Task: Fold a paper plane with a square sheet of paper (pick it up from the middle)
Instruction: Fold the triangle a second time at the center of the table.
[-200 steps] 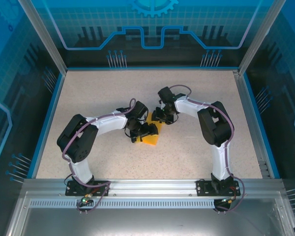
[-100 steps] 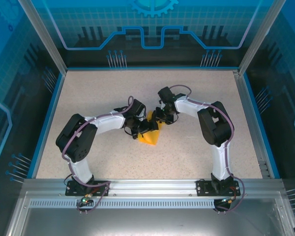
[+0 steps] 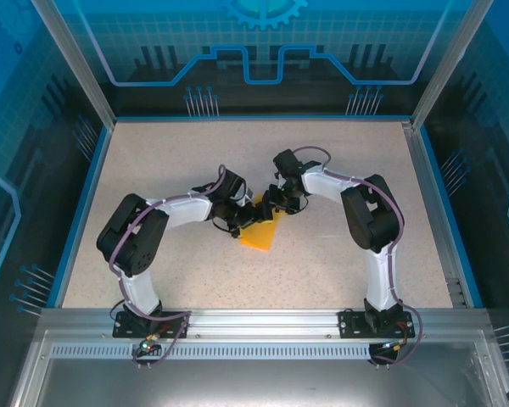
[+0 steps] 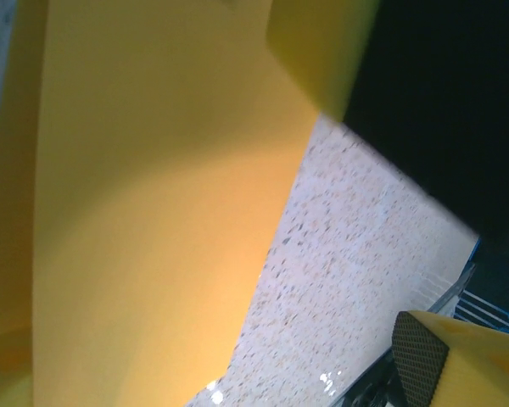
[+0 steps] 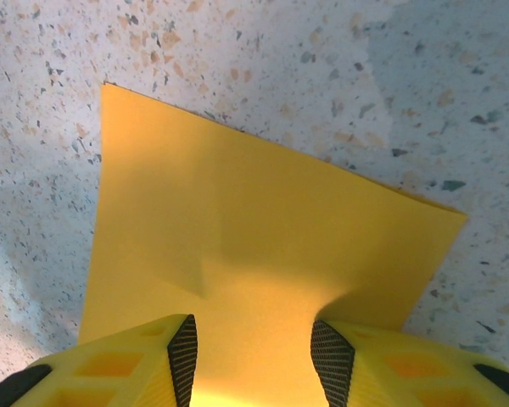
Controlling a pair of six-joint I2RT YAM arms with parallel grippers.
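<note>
Orange and thin, the sheet of paper [image 3: 260,235] lies near the middle of the table [image 3: 153,161], with both arms meeting over its far edge. We see the right end effector [image 5: 253,349] with its fingers partway apart, both tips over the sheet, which shows a faint crease; nothing is clamped between them. The left end effector [image 3: 244,219] stands wide apart just beside it, one pad [image 4: 419,360] clear of the paper, with a raised stretch of the sheet close before its camera. We judge that an early fold is in hand, since there is no dart shape yet. Next, we think, the left must close on the lifted part and carry it across while the right pins the sheet, so that the edges meet squarely.
</note>
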